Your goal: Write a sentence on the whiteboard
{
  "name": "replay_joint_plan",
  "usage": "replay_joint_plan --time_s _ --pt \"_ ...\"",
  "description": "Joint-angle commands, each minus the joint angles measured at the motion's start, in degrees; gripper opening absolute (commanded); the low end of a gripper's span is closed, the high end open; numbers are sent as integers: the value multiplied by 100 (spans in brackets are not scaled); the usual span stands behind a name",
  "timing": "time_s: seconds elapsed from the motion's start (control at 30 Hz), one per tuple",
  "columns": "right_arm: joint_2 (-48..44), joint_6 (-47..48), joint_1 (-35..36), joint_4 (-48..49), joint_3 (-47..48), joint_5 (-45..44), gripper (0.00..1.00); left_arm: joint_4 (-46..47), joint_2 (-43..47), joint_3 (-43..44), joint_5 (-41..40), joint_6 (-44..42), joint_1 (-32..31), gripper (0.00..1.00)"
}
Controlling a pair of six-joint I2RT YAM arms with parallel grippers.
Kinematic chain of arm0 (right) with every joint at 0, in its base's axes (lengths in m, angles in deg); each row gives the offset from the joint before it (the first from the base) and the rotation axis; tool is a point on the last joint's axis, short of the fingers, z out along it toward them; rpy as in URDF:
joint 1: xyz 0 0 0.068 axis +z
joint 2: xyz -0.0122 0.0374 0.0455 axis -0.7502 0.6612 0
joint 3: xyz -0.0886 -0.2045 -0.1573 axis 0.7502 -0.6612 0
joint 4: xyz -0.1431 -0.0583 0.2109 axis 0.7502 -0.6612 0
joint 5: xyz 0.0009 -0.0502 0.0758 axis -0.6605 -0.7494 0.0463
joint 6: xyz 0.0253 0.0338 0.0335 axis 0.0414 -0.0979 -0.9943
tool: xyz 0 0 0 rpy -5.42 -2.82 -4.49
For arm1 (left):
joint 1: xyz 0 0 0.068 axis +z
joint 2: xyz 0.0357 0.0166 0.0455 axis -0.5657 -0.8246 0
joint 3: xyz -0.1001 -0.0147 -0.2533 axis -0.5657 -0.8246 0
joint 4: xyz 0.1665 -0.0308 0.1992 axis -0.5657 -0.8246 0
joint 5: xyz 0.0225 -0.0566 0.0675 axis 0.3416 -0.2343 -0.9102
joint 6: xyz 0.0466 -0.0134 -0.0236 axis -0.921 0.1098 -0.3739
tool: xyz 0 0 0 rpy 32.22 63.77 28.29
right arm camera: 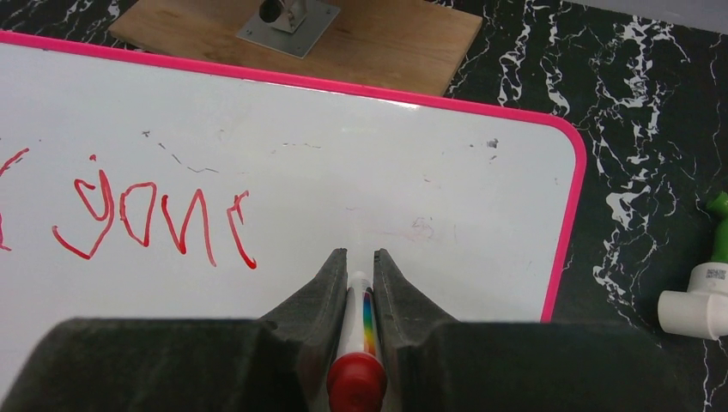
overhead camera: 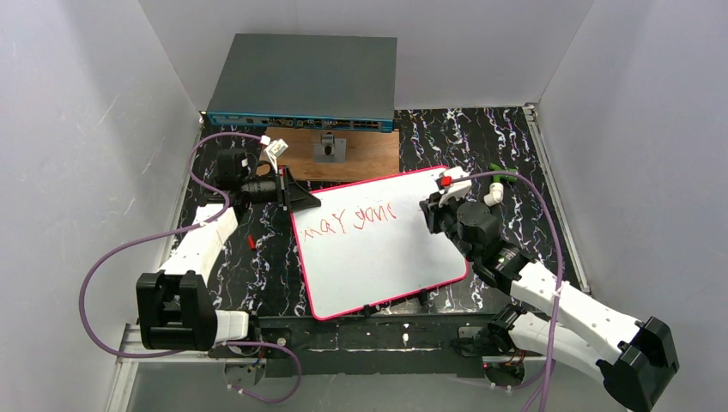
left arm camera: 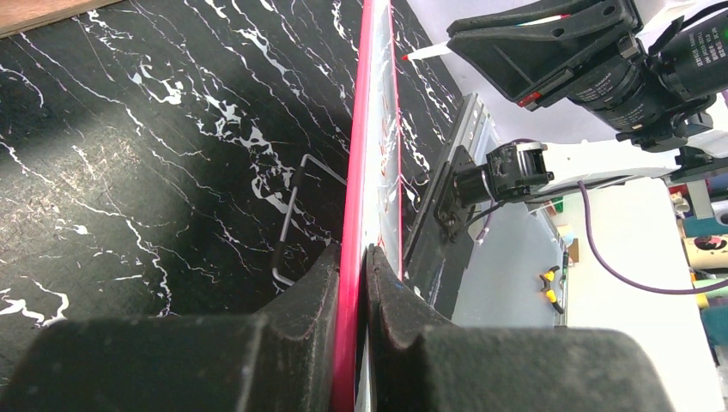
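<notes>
The whiteboard (overhead camera: 382, 257) with its pink rim lies tilted in the middle of the marble table. Red scrawled words of the sentence (overhead camera: 348, 221) run across its upper half and read roughly "may yone" (right arm camera: 150, 219). My left gripper (overhead camera: 300, 199) is shut on the board's left rim (left arm camera: 356, 215), seen edge-on between its fingers (left arm camera: 319, 283). My right gripper (right arm camera: 360, 254) is shut on a white marker (right arm camera: 359, 309) with a rainbow stripe and a red end. It hangs over the board's right part (right arm camera: 386, 180), just right of the last letter. The marker's tip is hidden.
A brown wooden board (overhead camera: 343, 153) with a metal bracket lies behind the whiteboard, and a grey box (overhead camera: 305, 81) stands behind that. A white and green fitting (right arm camera: 708, 287) lies right of the whiteboard. A small red bit (overhead camera: 250, 242) lies left of it.
</notes>
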Motion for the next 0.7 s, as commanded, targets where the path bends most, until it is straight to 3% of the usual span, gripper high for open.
replay_joint_plan --time_s 0.0,0.67 --pt "-36 227 -16 844 -100 67 1 52 114 -151 -1218 -892 -89 0" --pt "453 84 -40 1217 176 84 1 5 114 -121 -1250 -934 -92 0"
